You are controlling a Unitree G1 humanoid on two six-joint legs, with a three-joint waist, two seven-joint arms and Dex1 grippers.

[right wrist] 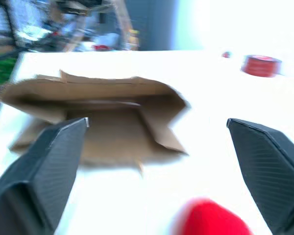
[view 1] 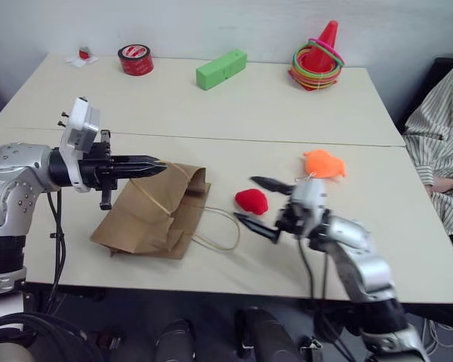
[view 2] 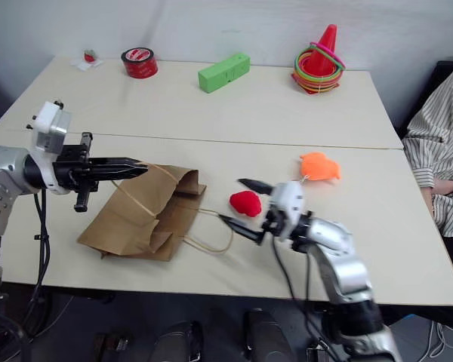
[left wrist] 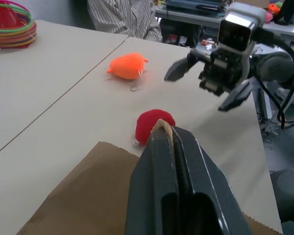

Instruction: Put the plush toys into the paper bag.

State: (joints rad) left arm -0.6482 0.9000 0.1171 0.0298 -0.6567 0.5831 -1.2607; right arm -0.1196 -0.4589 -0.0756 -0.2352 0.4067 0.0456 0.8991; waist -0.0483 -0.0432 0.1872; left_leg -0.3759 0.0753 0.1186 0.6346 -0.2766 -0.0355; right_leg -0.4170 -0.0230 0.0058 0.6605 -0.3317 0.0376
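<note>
The brown paper bag (view 1: 147, 215) lies on the near table, its mouth facing right. My left gripper (view 1: 161, 164) is shut on one tan cord handle (left wrist: 161, 124) and holds that side of the mouth up. The other handle (view 1: 223, 230) trails on the table. The red plush toy (view 1: 253, 202) rests on the table just right of the bag. My right gripper (view 1: 244, 197) hovers open, its two fingertips spread above and beside the red toy without touching it. The orange plush toy (view 1: 324, 163) lies further right and back.
On the far table stand a red tape roll (view 1: 135, 59), a green block (view 1: 221, 69) and an orange cone with coloured rings (view 1: 318, 58). A person in a striped shirt (view 1: 438, 143) sits at the right edge.
</note>
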